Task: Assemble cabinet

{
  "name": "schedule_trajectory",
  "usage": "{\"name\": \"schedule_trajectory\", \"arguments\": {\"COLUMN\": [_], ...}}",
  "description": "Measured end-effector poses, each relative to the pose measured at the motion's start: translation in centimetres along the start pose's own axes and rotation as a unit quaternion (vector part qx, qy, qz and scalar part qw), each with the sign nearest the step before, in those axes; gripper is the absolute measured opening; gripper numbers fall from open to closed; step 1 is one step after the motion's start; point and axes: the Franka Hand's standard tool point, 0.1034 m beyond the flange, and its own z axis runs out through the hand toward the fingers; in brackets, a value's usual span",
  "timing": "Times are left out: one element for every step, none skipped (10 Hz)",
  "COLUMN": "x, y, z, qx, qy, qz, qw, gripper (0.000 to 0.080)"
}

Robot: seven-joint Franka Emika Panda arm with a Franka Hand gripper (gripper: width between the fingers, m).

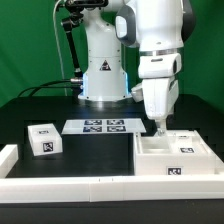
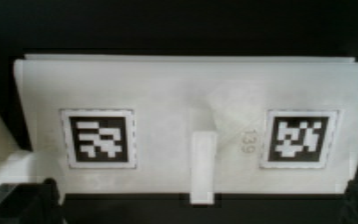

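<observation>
The cabinet shell (image 1: 180,158) is a white, thin-walled box with tags, lying on the black table at the exterior view's right. My gripper (image 1: 155,127) hangs straight down over the middle of the shell's far edge. In the wrist view the shell's panel (image 2: 185,95) fills the picture with two tags and a thin upright wall (image 2: 199,165) between them. My gripper (image 2: 194,205) is open and empty. Its dark fingertips (image 2: 11,200) stand wide apart on either side of that wall's end. A small white tagged drawer block (image 1: 42,140) sits at the exterior view's left.
The marker board (image 1: 100,126) lies flat between the drawer block and the shell, in front of the robot base (image 1: 103,75). A long low white rail (image 1: 75,186) edges the table's front and turns up at the left corner (image 1: 8,157).
</observation>
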Motion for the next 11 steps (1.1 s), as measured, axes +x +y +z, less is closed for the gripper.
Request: {"name": "schedule_trajectory", "arguments": {"x": [0.0,0.0,0.1,0.1,0.0,0.0,0.0,0.0,-0.2,-0.3,-0.6], "y": [0.0,0.1,0.2,0.1,0.0,0.0,0.0,-0.1,-0.7,-1.1,-1.3], "z": [-0.1,-0.2,-0.5,-0.6,-0.4,-0.4,-0.4,-0.4,-0.3,-0.3,-0.2], "qx": [-0.001,-0.002,-0.003,-0.004,-0.002,-0.002,-0.002,-0.002,0.001,0.004,0.006], "qy": [0.001,0.000,-0.001,-0.001,-0.001,-0.001,-0.001,-0.001,-0.003,-0.005,-0.007], "qz": [0.000,0.000,0.000,0.000,0.000,0.000,0.001,0.003,0.010,0.008,0.008], "qw": [1.000,1.000,1.000,1.000,1.000,1.000,1.000,1.000,1.000,1.000,1.000], "gripper": [0.0796,0.0796,0.0796,0.0796,0.0796,0.0796,0.0796,0.0796,0.0796,0.0796,0.0796]}}
